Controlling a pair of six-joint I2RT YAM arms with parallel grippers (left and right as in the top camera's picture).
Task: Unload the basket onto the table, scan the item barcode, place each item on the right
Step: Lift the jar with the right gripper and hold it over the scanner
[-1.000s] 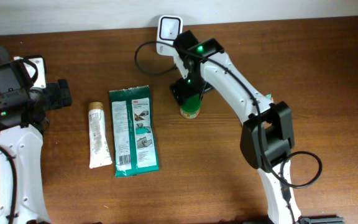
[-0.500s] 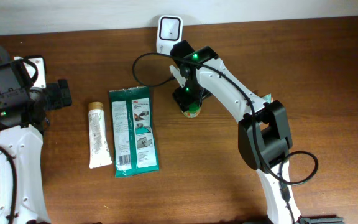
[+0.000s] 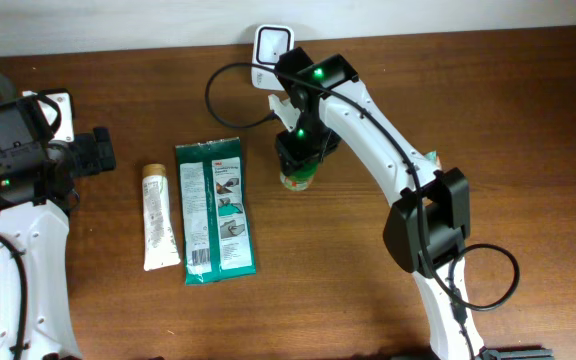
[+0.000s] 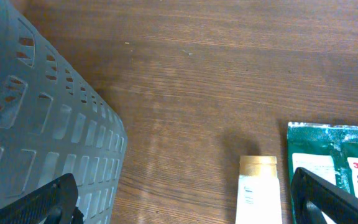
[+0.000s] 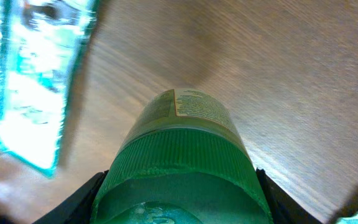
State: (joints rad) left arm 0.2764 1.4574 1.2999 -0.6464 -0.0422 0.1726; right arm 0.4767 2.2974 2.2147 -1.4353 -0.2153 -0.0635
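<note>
Closed in since a second ago, right jaws now clamp the green bottle (image 3: 299,178) near its top — it hangs between them just off the tabletop (image 3: 528,120); left jaws wide open, empty.

Both arms wore the same livery. The left arm (image 3: 30,250) and the right arm (image 3: 368,113) had smooth white shells for links, rounded along the edges and joined by boxy black housings at the joints. A small green light (image 3: 318,74) glowed on the right arm's black wrist housing. Another glowed a little further along it, and one showed on the left arm's black block too. A thin black cable (image 3: 493,272) looped out beside the right arm's lower link, and a finer black line ran along its white shell. The left gripper (image 3: 105,152) was matt black and knobbly, with a small white plate (image 3: 58,104) set behind it. Its fingers (image 4: 39,202) were black and bar-shaped.
</note>
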